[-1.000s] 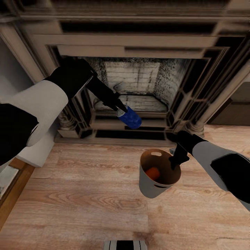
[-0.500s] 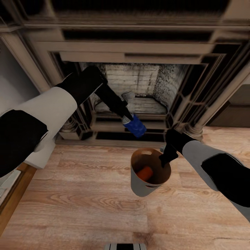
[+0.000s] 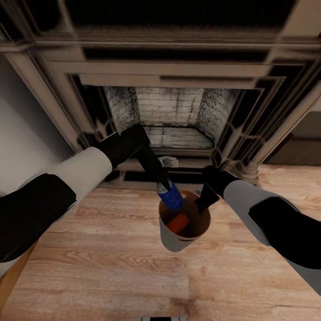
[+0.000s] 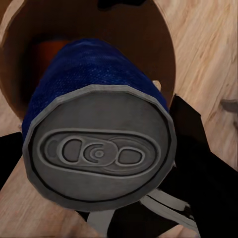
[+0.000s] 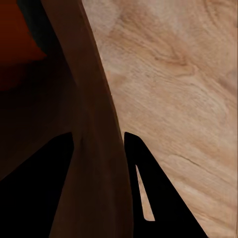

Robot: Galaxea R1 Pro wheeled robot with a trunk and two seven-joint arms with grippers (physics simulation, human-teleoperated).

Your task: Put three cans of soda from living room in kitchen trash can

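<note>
Nearest, bare light wood plank floor (image 3: 111,267) is seen around the small grey tapered bin with a glossy brown inside (image 3: 171,238), whose rim is pinched by the right claw (image 3: 199,207). One bright orange can (image 3: 178,224) lies inside it, and the dark blue silver-topped can (image 3: 170,197), clamped in the left claw (image 3: 164,187), is held tilted over the mouth, so release is judged next. A third can and the kitchen trip remain, while beyond, the dark ornate fireplace (image 3: 169,111) stands near the bin, limiting forward room.

A dark blue cylindrical drink can (image 4: 94,94) with a silver embossed top fills the middle of the frame, its end facing the camera. The black fingers (image 4: 191,144) of the left gripper (image 4: 101,163) clamp it from lower left and right. Behind it gapes the glossy brown inside of a round bin (image 4: 153,39), with an orange can (image 4: 48,48) at upper left. Light wood plank floor (image 4: 210,54) shows at right.
</note>
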